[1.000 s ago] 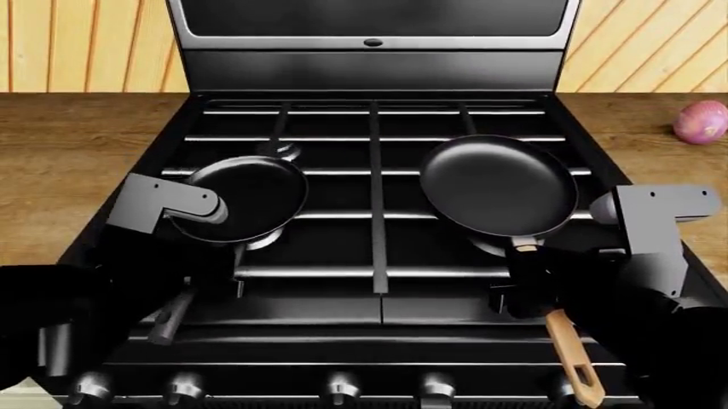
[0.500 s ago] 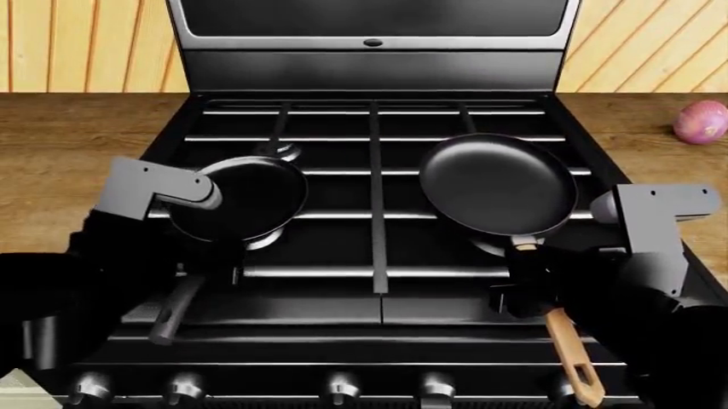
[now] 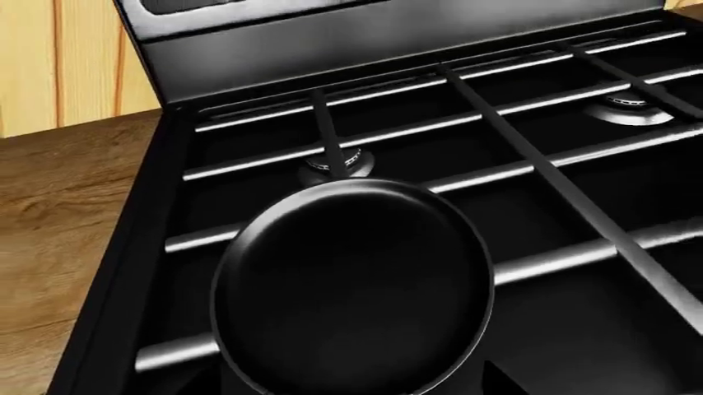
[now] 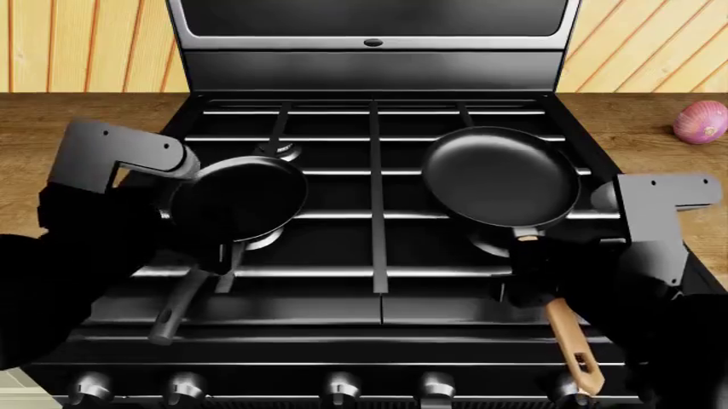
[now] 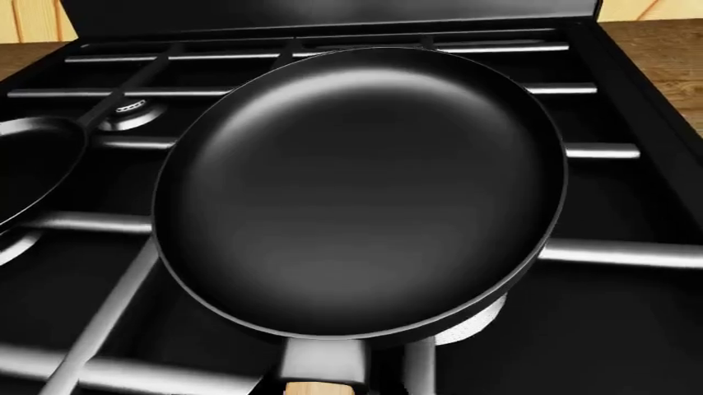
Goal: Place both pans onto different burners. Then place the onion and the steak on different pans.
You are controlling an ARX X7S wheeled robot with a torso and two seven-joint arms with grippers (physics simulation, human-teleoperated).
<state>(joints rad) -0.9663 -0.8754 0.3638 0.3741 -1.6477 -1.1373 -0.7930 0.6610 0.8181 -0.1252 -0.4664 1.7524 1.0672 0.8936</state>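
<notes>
The metal-handled pan [image 4: 239,200] rests on the grate over the front-left burner, its grey handle [image 4: 173,313] lying free toward the front. My left gripper [image 3: 354,388] hovers just short of that pan [image 3: 351,284], open, with its dark fingers showing far apart. The wooden-handled pan [image 4: 500,179] is over the front-right burner [image 5: 475,322]. My right gripper [image 4: 529,277] is shut on its handle [image 4: 569,345] near the bowl. The onion [image 4: 700,121] lies on the wooden counter at the far right. The steak is out of view.
Black grates cover the stove. The back-left burner [image 4: 279,152] and the back-right burner [image 3: 630,111] are uncovered. A raised back panel [image 4: 373,68] stands behind the grates, and knobs [image 4: 339,388] line the front. The wooden counter [image 4: 68,136] flanks the stove on both sides.
My left arm has pulled back up and to the left, away from the metal-handled pan, which stays put. The wooden-handled pan has shifted slightly toward the back in my right gripper.
</notes>
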